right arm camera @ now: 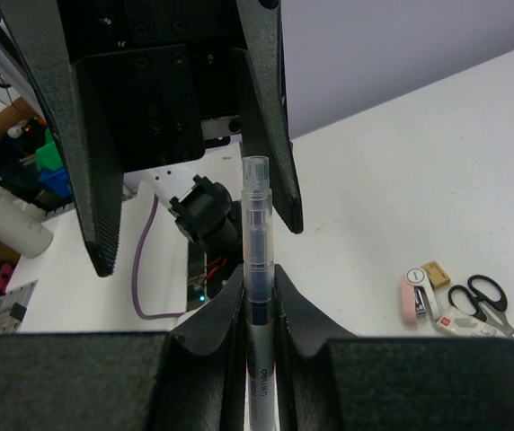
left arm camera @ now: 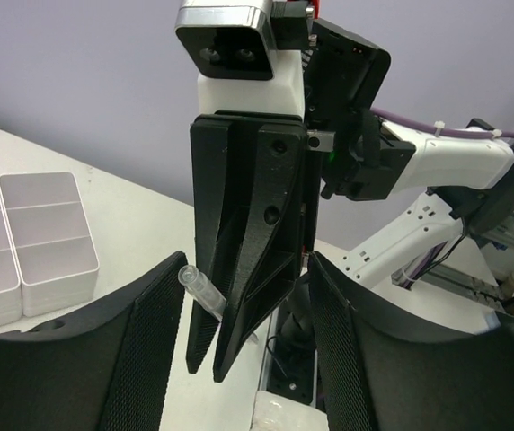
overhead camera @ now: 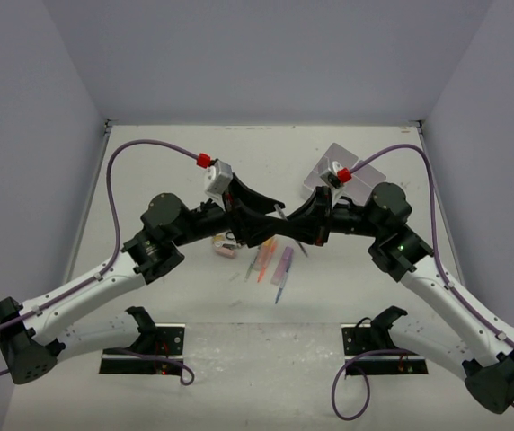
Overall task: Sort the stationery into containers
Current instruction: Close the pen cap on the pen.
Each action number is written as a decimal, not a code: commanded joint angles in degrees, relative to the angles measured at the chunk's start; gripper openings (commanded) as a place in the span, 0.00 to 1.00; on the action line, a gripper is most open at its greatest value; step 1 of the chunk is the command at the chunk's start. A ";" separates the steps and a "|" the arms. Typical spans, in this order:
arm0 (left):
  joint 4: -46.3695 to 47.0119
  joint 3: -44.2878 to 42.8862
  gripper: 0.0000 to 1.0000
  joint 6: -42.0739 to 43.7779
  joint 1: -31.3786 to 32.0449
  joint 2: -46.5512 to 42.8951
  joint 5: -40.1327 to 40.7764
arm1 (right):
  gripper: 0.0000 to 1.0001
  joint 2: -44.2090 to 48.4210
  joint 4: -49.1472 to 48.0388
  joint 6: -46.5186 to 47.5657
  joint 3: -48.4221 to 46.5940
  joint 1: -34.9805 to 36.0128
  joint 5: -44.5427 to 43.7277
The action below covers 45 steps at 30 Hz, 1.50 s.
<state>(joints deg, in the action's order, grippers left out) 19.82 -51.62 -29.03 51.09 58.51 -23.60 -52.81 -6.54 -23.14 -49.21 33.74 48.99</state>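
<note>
A thin grey pen with a clear cap (right arm camera: pixel 257 242) stands upright between my right gripper's (right arm camera: pixel 257 289) pads, which are shut on its barrel. In the top view both grippers meet above the table's middle, and the pen (overhead camera: pixel 283 218) sticks up between them. My left gripper (left arm camera: pixel 243 359) is open, its fingers (right arm camera: pixel 270 135) standing apart on either side of the pen's cap (left arm camera: pixel 199 291) without touching it. The white divided container (left arm camera: pixel 50 233) sits at the back right (overhead camera: pixel 327 158), partly hidden by the right wrist.
On the table below the grippers lie an orange marker (overhead camera: pixel 263 262), a purple marker (overhead camera: pixel 284 264), another thin pen (overhead camera: pixel 279 292) and a pink eraser (overhead camera: pixel 225 251). Black-handled scissors (right arm camera: pixel 483 296) and a small tan eraser (right arm camera: pixel 435 272) lie near a pink-and-white item (right arm camera: pixel 412 296).
</note>
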 commanded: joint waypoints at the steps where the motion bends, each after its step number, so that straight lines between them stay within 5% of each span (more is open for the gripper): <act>1: 3.97 0.84 0.50 -1.75 0.24 0.93 -0.67 | 0.00 1.39 -2.97 -0.76 -0.19 -0.07 0.67; 10: 6.55 1.35 0.00 -3.49 0.15 3.18 -2.59 | 0.00 1.83 -3.74 -0.74 -0.10 0.01 1.09; 15: 5.96 1.06 0.00 -2.39 0.15 1.76 -1.28 | 0.01 1.38 -2.77 0.26 -0.05 -0.07 0.98; 24: 0.56 -2.87 0.00 1.08 0.15 -0.10 0.95 | 0.29 1.22 -2.53 0.54 1.03 0.01 0.91; 31: -0.30 -2.90 0.00 1.80 0.06 -0.84 1.96 | 0.30 1.57 -2.22 0.62 1.64 -0.07 1.38; 41: -2.01 -4.89 0.00 2.75 0.06 -1.05 2.18 | 0.19 1.33 -1.86 0.93 2.10 -0.07 2.63; 45: -1.39 -4.78 0.00 2.37 0.10 -0.69 1.48 | 0.00 1.44 -2.54 0.30 1.89 -0.07 3.42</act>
<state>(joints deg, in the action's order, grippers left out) 16.50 -53.33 -28.07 51.07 58.67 -21.88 -51.68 -8.15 -22.34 -47.67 33.80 51.75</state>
